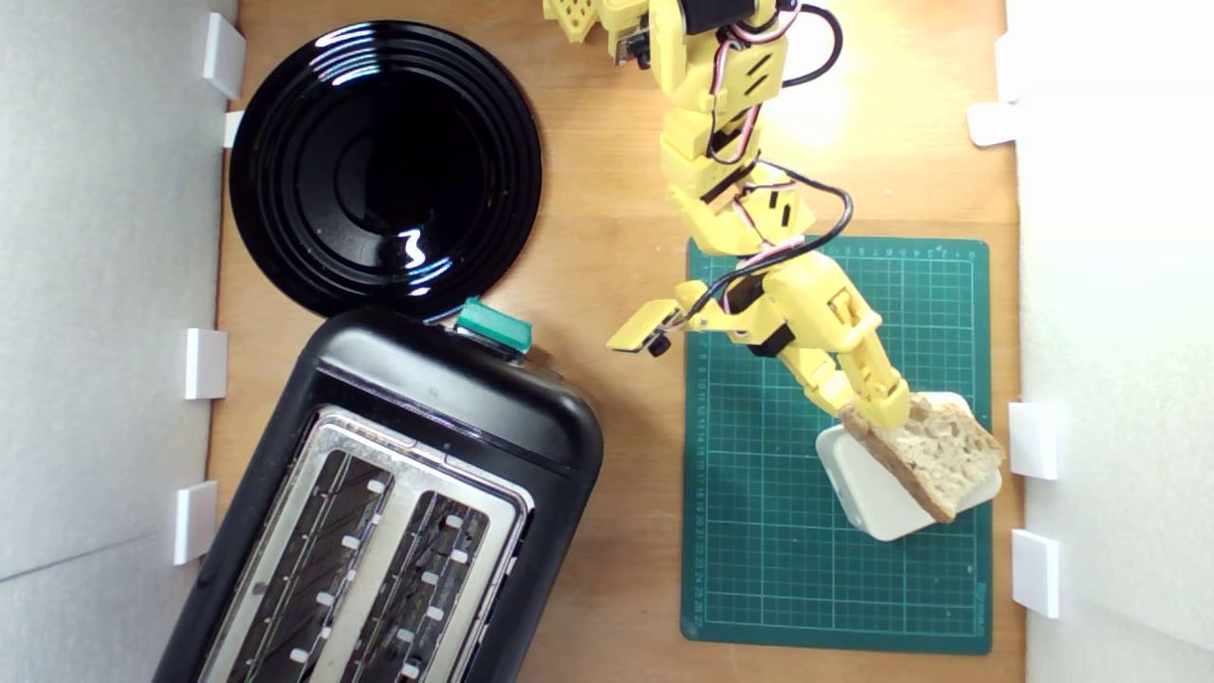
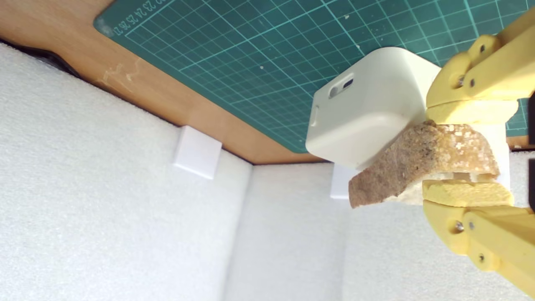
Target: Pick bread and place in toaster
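Wooden tabletop (image 1: 607,190), warm brown. White foam walls (image 1: 104,285) on the exterior view's left and right, held by small white brackets (image 1: 206,363) along both edges. Bright light glare on the far right wood.

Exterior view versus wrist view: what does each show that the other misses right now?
Only the exterior view shows the toaster with both slots empty, its teal lever, and the black plate. Only the wrist view shows the two fingers closed on the crust, one on each side. Both show the bread in the gripper, above the cream box on the green mat.
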